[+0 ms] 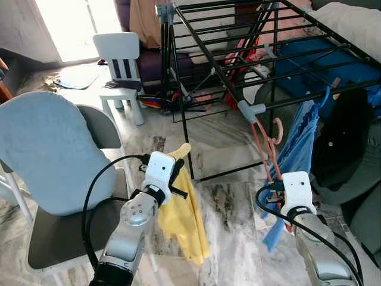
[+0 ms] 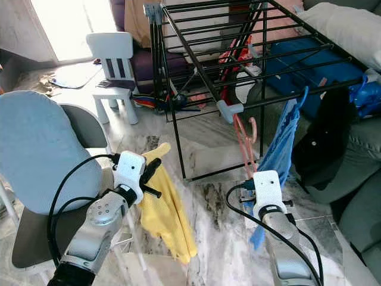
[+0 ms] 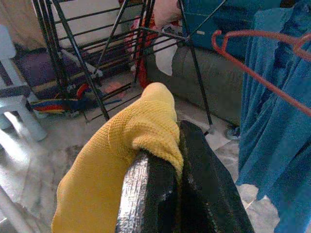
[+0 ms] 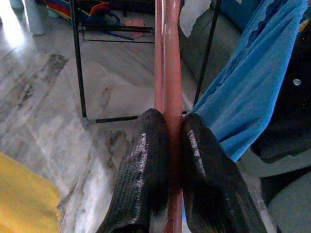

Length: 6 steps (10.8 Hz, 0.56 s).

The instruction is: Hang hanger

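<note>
A salmon-pink hanger [image 1: 266, 149] carries no garment and rises toward the corner of the black drying rack [image 1: 250, 53]. My right gripper [image 4: 167, 145] is shut on the hanger's bar, low at the right, just below the rack's front corner. The hook [image 1: 277, 128] sits beside the rack's grey corner joint [image 1: 250, 109]; I cannot tell whether it rests on a rail. My left gripper [image 3: 177, 160] is shut on a yellow cloth [image 1: 184, 220] that hangs down from it, left of the rack's front leg.
A grey-blue padded chair [image 1: 53, 155] stands close at my left. A white child's chair [image 1: 122, 65] is farther back. A dark sofa with black clothing [image 1: 348, 149] lies at the right. Marble floor [image 1: 226, 202] runs under the rack.
</note>
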Motion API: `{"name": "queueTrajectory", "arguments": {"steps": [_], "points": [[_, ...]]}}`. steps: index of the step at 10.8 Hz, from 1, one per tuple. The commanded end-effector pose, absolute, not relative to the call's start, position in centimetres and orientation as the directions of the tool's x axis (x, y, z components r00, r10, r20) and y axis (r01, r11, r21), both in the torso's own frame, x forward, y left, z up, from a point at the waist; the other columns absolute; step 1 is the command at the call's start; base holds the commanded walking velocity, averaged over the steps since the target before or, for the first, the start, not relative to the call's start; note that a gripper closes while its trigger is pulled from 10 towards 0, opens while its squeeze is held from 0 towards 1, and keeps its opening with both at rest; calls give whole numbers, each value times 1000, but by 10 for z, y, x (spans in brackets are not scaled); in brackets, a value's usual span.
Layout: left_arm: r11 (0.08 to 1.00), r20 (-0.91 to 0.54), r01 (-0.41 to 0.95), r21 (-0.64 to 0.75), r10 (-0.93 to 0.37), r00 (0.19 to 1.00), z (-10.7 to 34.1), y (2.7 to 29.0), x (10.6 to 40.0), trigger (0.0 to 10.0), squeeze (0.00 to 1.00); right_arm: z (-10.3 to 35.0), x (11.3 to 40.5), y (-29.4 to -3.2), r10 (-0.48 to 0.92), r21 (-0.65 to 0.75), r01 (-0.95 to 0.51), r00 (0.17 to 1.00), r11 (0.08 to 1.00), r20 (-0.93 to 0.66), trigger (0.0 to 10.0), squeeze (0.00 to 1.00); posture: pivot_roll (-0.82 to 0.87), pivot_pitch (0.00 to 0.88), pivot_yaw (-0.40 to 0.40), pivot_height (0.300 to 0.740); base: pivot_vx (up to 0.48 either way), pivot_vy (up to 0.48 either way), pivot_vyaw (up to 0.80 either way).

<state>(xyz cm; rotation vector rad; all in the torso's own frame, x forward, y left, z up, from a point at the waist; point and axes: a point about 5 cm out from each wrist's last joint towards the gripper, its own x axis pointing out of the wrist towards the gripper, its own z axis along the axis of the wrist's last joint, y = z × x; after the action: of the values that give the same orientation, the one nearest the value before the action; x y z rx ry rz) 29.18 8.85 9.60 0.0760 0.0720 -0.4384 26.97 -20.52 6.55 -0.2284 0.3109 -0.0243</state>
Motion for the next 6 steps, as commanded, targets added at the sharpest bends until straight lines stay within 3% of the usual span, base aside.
{"name": "queueTrajectory", "arguments": {"steps": [1, 4, 6], "points": [[895, -46, 438, 78, -436, 899, 105, 87, 294, 10000, 0, 75, 274, -199, -35, -223, -26, 963, 974, -267, 10000, 0, -191, 0, 35, 740, 0, 0, 0], [895, -52, 441, 73, -438, 898, 104, 87, 295, 10000, 0, 73, 271, -195, -28, -209, -32, 959, 977, -281, 10000, 0, -192, 0, 35, 740, 0, 0, 0], [892, -54, 447, 72, -444, 894, 104, 86, 295, 10000, 0, 72, 271, -193, -22, -205, -40, 957, 978, -290, 10000, 0, -194, 0, 34, 740, 0, -253, 0]]}}
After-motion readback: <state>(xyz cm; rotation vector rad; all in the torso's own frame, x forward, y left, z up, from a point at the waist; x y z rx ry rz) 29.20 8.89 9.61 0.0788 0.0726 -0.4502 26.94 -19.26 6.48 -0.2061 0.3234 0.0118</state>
